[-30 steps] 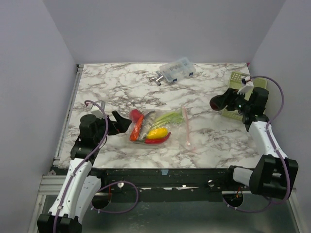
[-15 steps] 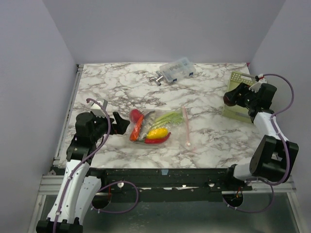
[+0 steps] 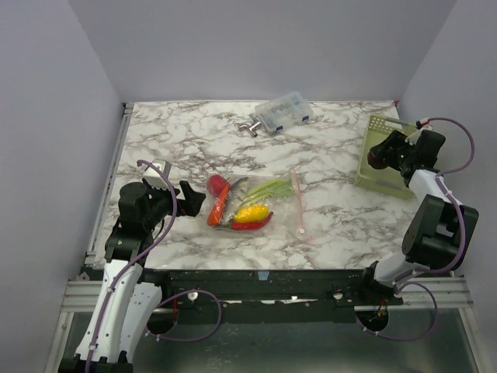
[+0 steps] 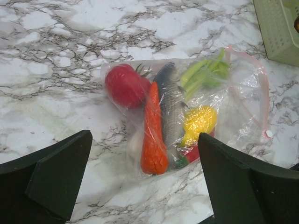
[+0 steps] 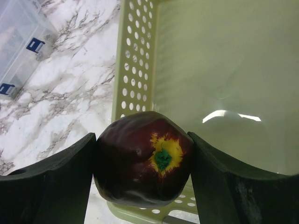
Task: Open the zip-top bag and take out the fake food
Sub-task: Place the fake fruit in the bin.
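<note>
Left gripper (image 3: 192, 198), jaws spread wide and holding nothing, is near the left edge of the marble table (image 3: 178, 144) and aimed at the zip-top bag (image 4: 233, 107). Right gripper (image 3: 382, 155), jaws part-way apart, clamps one dark red toy apple (image 5: 142, 158) above the left rim of a pale green perforated basket (image 5: 135, 65). The basket sits at the right edge of the table; whether the apple touches its rim cannot be told.

The bag, one in number, lies flat near the middle of the table, somewhat toward the near edge. Its pink zipper strip (image 4: 263, 98) runs along the side facing the right edge, away from the left gripper; whether the strip is sealed cannot be told. Six toy foods show inside the bag:
- one red tomato (image 4: 125, 86)
- one orange carrot (image 4: 154, 135)
- one grey fish (image 4: 172, 105)
- one bundle of green stalks (image 4: 205, 74)
- one yellow lemon (image 4: 198, 121)
- one red piece (image 4: 194, 153), partly hidden under the lemon

Tomato and carrot lie at the end nearest the left gripper, with the fish touching the carrot's side.

At the far edge rests one clear plastic box (image 3: 283, 111) with blue clasps, and one small metal fitting (image 3: 250, 126) lies just beside it on its left. Both stand well apart from the bag and the grippers.
</note>
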You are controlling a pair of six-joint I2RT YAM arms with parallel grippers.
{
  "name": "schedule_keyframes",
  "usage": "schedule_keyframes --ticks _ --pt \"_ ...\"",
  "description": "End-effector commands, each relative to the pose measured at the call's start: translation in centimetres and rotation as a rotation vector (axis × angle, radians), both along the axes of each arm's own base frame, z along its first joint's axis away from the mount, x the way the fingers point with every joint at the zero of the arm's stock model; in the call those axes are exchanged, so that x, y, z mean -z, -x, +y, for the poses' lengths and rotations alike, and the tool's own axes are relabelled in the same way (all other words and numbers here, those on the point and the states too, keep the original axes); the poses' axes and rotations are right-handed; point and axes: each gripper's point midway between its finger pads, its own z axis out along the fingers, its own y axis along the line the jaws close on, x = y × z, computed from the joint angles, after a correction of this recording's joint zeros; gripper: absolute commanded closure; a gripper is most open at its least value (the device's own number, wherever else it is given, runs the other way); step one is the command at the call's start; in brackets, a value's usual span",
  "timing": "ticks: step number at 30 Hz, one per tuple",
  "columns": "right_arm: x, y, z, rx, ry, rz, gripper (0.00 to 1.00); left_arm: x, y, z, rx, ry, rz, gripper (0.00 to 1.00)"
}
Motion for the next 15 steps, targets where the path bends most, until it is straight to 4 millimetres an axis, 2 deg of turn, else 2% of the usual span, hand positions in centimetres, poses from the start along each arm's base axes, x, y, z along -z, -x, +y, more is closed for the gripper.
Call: schedule_keyframes --ticks 1,9,13,15 --pt "0.2 -0.6 -1.9 0.044 0.036 0.000 0.37 -0.5 0.0 0.1 0.002 -0.006 -0.022 0.01" --pt "2.0 -0.6 -2.2 0.035 0.034 0.045 0.21 -0.5 0.0 0.0 0.009 -0.003 -0.020 0.01" --pt "2.0 -0.5 -2.2 0.034 0.038 0.046 0.11 -0.4 0.0 0.0 0.012 -0.002 -0.017 0.01" --pt "1.9 -0.5 -2.2 0.031 0.038 0.042 0.10 -0.4 0.0 -0.1 0.013 -0.001 -0.015 0.01"
